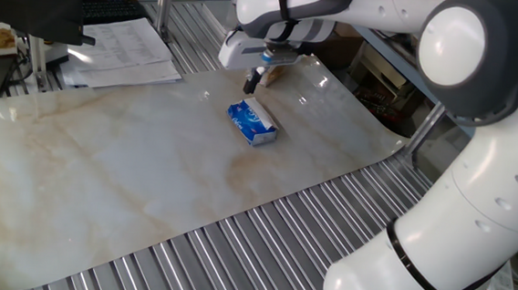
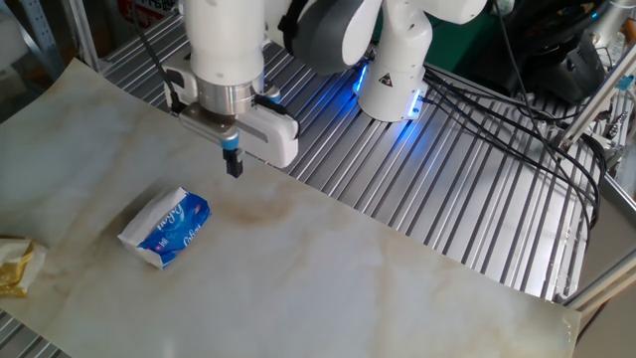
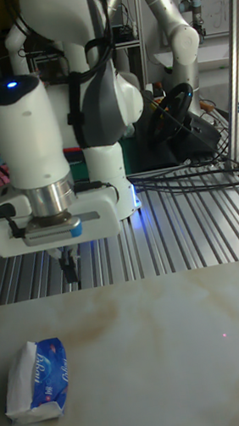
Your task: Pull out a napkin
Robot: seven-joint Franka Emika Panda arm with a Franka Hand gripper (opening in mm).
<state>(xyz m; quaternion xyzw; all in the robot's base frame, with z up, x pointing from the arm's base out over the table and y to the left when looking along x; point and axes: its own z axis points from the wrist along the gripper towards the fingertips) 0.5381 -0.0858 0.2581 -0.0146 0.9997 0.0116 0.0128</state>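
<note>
A blue-and-white tissue pack [image 1: 252,123] [image 2: 167,228] [image 3: 38,380] lies flat on the marble-patterned sheet [image 1: 130,163]. No napkin shows outside the pack, so the napkin is hidden. My gripper [image 1: 252,83] [image 2: 233,164] [image 3: 71,272] hangs above the sheet, a short way off the pack and not touching it. Its two thin fingers are pressed together, shut on nothing. In the other fixed view it is up and to the right of the pack.
Printed paper sheets [image 1: 124,49] lie at the far left, next to a dark monitor. A yellowish crumpled object [image 2: 15,267] rests at the sheet's edge near the pack. Ribbed metal slats [image 2: 447,189] surround the sheet, and cables [image 2: 517,109] run beside the robot base.
</note>
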